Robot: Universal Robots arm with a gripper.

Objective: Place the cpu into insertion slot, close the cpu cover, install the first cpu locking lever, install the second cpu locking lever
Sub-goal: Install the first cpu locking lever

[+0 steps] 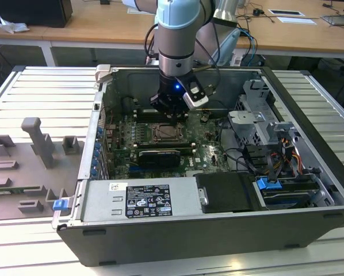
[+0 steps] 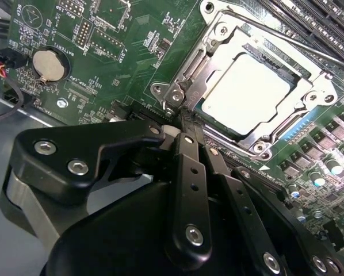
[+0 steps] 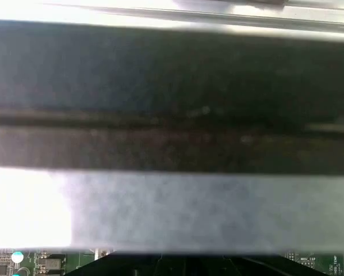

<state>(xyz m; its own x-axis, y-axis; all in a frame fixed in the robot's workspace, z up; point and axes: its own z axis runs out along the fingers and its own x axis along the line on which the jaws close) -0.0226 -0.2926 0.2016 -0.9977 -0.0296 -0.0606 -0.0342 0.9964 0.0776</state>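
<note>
The cpu (image 2: 247,92), a pale square chip, lies flat in the insertion slot (image 1: 166,133) on the green motherboard. The silvery cpu cover (image 2: 186,75) is folded down around it, with the chip showing through its square opening. A thin metal lever rod (image 2: 275,31) runs along one edge of the frame. In the second wrist view my gripper (image 2: 186,123) is shut, its black fingers (image 2: 189,167) pressed together with nothing between them, tips just short of the cover's hinge corner. In the exterior view the gripper (image 1: 173,115) hangs inside the case, just behind the socket.
Long black memory slots (image 2: 310,23) flank the socket, and a coin battery (image 2: 48,64) sits on the board. A black card (image 1: 159,156), cables (image 1: 241,155), drive bays (image 1: 264,126) and the power supply (image 1: 140,201) crowd the case. A grey fixture tray (image 1: 34,155) lies outside it.
</note>
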